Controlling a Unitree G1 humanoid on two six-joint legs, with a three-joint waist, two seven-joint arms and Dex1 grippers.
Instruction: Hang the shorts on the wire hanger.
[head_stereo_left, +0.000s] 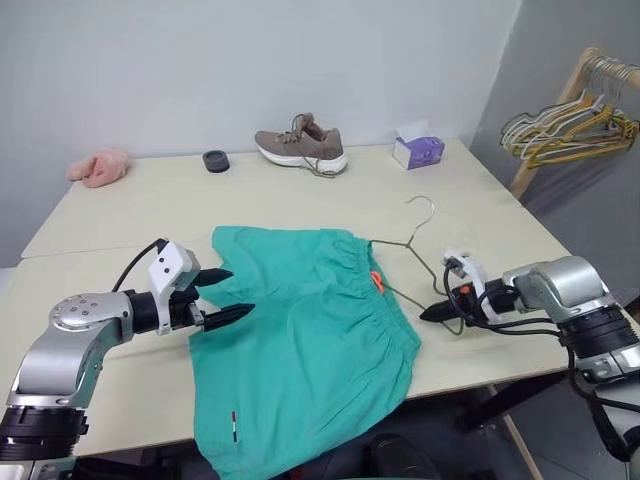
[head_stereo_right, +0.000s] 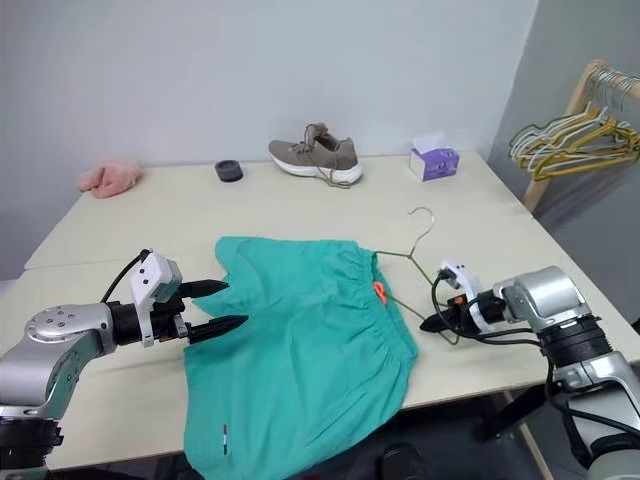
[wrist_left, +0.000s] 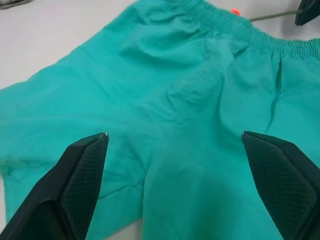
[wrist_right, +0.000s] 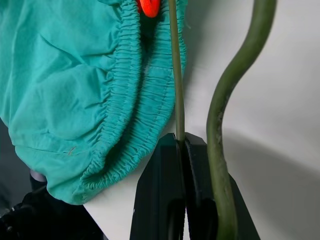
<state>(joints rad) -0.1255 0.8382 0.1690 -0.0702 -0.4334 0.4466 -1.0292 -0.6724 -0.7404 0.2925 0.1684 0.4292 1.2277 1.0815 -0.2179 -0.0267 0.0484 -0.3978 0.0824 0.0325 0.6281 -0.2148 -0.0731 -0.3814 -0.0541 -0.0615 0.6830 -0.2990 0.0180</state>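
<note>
A pale beige counter carries everything. Along its far edge lie a pink fluffy slipper, a small dark round object, a brown sneaker and a purple tissue box. Nearer the front, the teal shorts lie spread flat, one leg draped over the front edge, with the wire hanger beside the waistband.

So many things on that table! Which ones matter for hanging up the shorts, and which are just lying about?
In the job:
- shorts
- wire hanger, pinched by the right end effector
- left end effector, open over the shorts

Lying about:
- shoe
- tissue box
- pink fluffy thing
- black ring
- bunched hangers
</note>
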